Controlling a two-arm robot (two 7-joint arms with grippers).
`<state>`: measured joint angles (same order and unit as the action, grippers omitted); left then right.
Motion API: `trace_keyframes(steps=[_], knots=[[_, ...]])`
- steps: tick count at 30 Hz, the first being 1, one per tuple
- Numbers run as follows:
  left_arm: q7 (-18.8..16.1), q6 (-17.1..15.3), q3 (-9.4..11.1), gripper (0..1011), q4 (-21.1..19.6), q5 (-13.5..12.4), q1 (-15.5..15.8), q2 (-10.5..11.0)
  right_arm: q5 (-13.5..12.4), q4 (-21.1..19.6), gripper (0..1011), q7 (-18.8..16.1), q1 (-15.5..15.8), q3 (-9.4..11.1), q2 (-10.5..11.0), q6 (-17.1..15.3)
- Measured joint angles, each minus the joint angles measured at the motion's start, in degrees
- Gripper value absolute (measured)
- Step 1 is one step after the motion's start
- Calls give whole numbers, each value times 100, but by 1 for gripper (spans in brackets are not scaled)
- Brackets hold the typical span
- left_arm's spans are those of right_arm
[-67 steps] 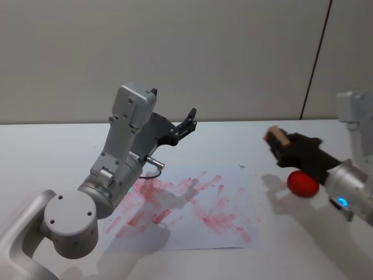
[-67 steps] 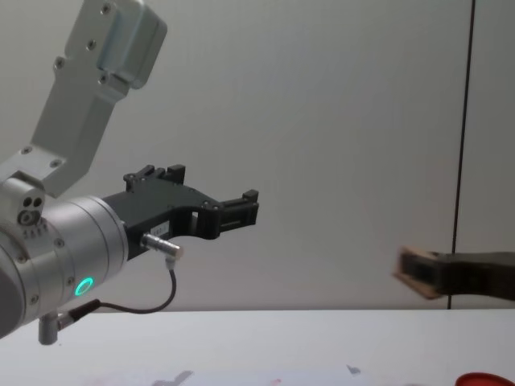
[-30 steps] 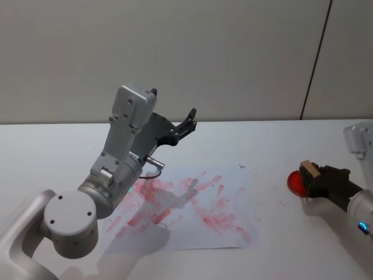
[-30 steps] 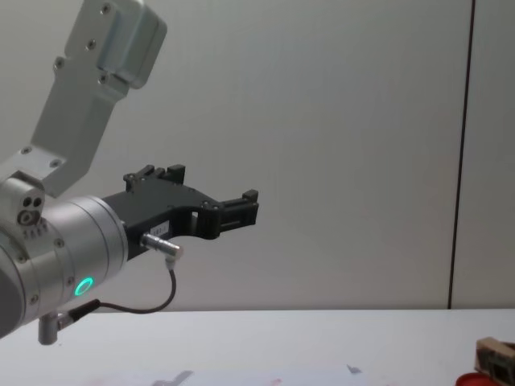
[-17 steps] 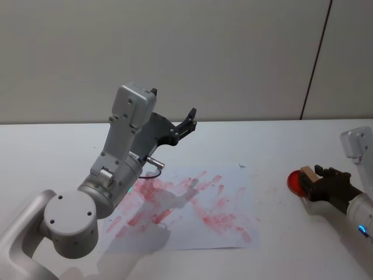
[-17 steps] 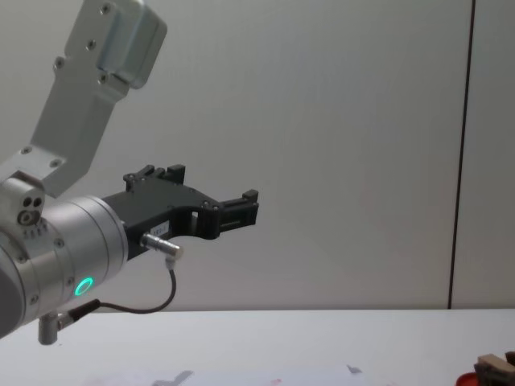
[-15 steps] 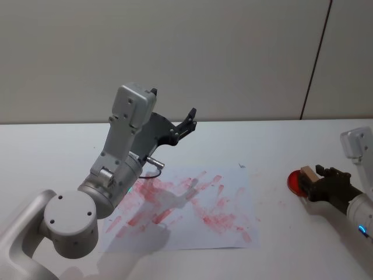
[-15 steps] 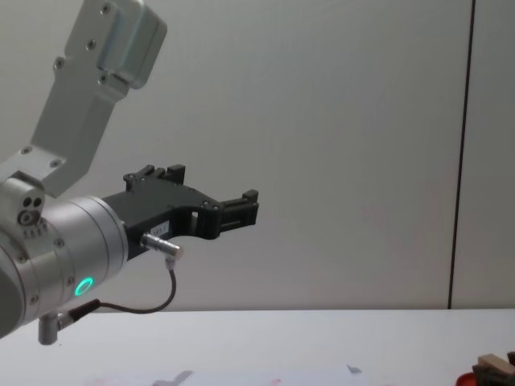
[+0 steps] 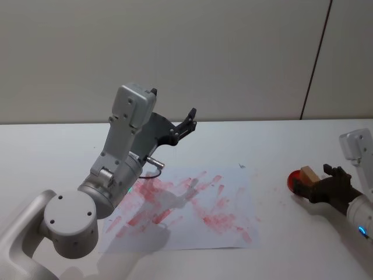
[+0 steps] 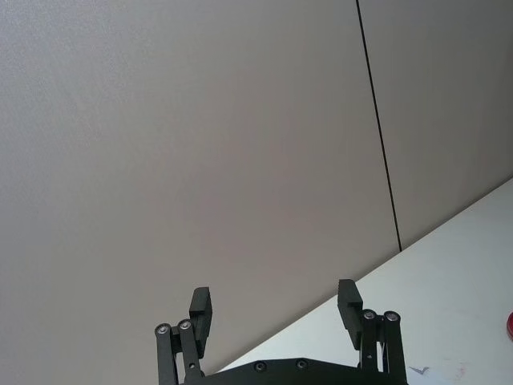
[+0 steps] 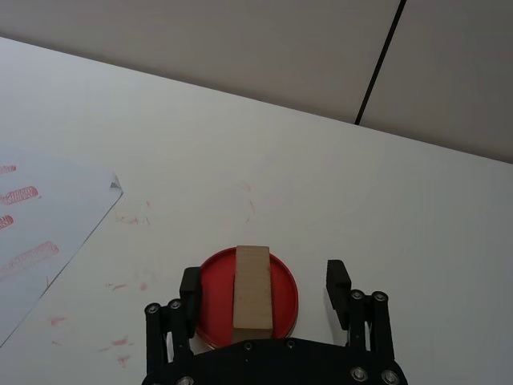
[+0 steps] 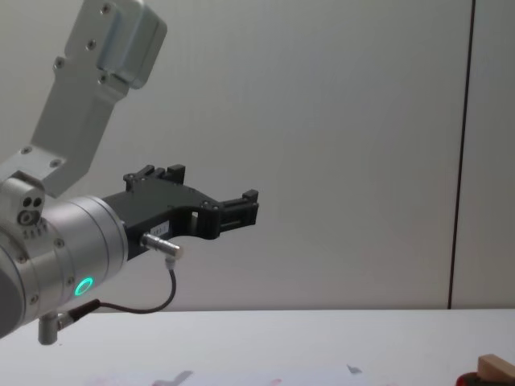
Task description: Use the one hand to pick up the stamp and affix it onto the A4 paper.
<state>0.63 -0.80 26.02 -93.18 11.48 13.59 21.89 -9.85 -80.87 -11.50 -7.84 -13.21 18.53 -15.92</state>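
Right gripper (image 11: 263, 282), lower centre, spread wide astride the stamp (image 11: 252, 289) lying lengthwise toward the fingertips on red pad (image 11: 284, 298).

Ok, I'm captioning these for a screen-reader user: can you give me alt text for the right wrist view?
A light tan wooden stamp rests on a flat round red pad on a white table, between the open fingers of the right pincer, which do not touch it. A corner of the A4 paper, with faint red marks, lies off to one side.
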Motion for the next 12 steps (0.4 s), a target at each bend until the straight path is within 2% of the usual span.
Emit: trace_keyframes(steps=[1, 3, 12], knots=[[0, 0, 0, 1001, 0, 0, 0, 0, 2, 2, 969, 0, 0, 0, 0, 1], [0, 0, 0, 1002, 0, 0, 0, 0, 5, 5, 998, 2, -1, -1, -1, 2], [0, 0, 0, 1001, 0, 0, 0, 0, -38, -158, 1001, 69, 65, -1, 3, 120]])
